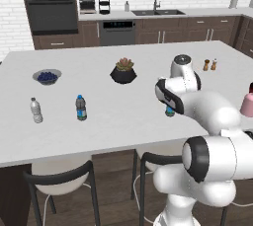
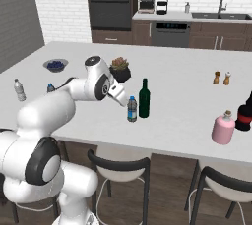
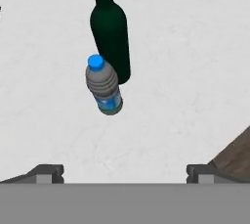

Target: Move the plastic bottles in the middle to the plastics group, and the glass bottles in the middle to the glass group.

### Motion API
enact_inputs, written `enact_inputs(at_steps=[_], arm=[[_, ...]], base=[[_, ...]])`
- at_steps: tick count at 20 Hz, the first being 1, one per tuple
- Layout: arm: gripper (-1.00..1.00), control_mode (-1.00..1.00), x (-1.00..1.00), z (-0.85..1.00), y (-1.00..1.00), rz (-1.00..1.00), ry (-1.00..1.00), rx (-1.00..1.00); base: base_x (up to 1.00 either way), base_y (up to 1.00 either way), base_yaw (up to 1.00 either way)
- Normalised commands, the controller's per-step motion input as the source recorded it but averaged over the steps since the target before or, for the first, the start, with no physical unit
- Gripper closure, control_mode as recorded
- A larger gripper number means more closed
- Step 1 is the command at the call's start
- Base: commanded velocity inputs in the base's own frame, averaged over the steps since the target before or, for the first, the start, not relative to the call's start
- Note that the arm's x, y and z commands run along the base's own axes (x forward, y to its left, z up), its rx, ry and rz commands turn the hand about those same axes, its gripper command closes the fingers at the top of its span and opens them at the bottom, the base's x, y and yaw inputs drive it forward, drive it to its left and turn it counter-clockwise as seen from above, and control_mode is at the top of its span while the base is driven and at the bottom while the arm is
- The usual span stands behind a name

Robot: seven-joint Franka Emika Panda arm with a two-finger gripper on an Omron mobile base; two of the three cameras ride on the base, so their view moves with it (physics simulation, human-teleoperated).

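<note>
In the left base view you see the white counter [image 1: 123, 116] with a black plant pot [image 1: 123, 73] near its middle. Left of the pot and nearer you stand two small clear bottles: a blue-label bottle [image 1: 81, 107] and, further left, a pale bottle [image 1: 36, 110]. Right of the pot, the arm hides most of another small bottle.

In the right base view the middle water bottle [image 2: 132, 109] stands upright in front of the pot, clear with a blue cap and blue label, just beside the taller, slim green bottle [image 2: 144, 98]. Far right of the pot sits a squat pink bottle [image 2: 223, 127] next to dark bottles [image 2: 244, 112].

In the hand view the gripper [image 3: 125, 173] hangs above that water bottle, its fingers spread wide, holding nothing.
</note>
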Motion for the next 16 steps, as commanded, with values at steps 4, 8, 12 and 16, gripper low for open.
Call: enact_inputs(at_steps=[4,8,12,16], arm=[[-1.00,-1.00,0.22,-0.22,-0.26,0.00,0.07,0.00],[-1.00,-1.00,0.19,-0.28,-0.13,0.00,0.01,0.00],[-1.00,-1.00,0.19,-0.29,-0.14,0.00,0.00,0.00],[-1.00,-1.00,0.32,-0.18,-0.11,0.00,0.02,0.00]], base=[[0.00,0.00,0.00],[0.00,0.00,0.00],[0.00,0.00,0.00],[0.00,0.00,0.00]])
